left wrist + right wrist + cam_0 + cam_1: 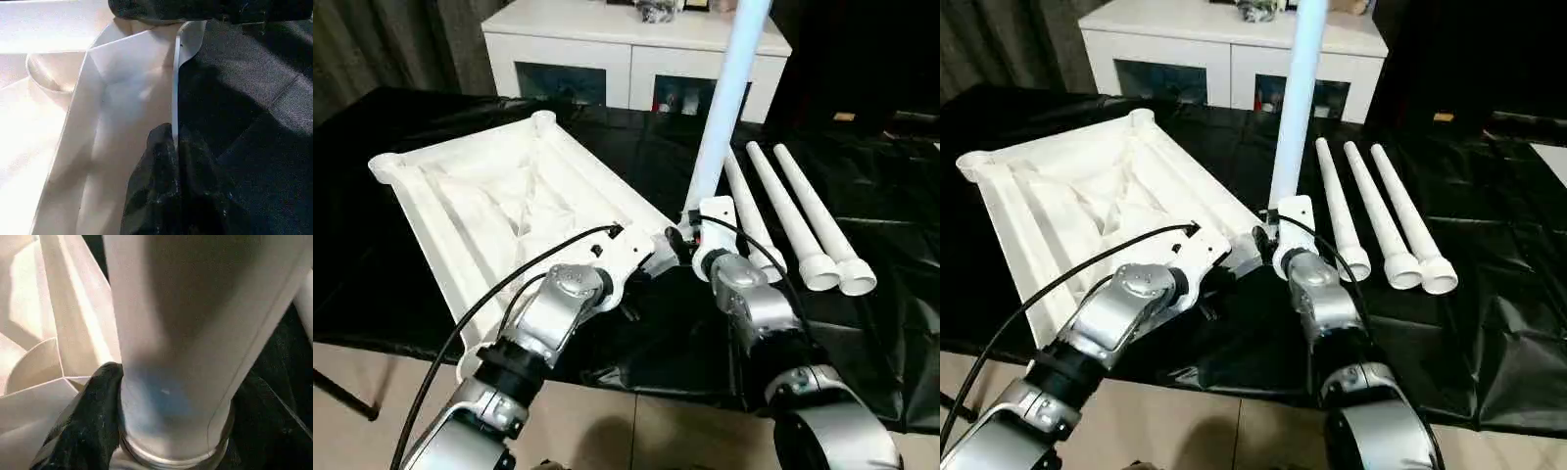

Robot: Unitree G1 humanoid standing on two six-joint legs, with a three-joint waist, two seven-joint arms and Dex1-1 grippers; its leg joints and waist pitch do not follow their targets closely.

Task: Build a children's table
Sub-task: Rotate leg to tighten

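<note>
The white table top [499, 196] lies upside down on the black cloth, ribs and round corner sockets facing up. One white leg [724, 108] stands upright at its near right corner. My right gripper [690, 235] is shut on the base of this leg [186, 333], with one black finger [93, 416] pressed against its side. My left gripper [641, 257] is shut on the thin rim of the table top [174, 112] right beside that corner. Three more legs [793, 211] lie side by side on the cloth to the right.
A white cabinet [626, 44] with glass doors stands behind the work area. The black cloth [891, 196] covers the surface and ends near my arms, where the pale floor [607, 431] shows. A black cable [509, 284] loops over my left forearm.
</note>
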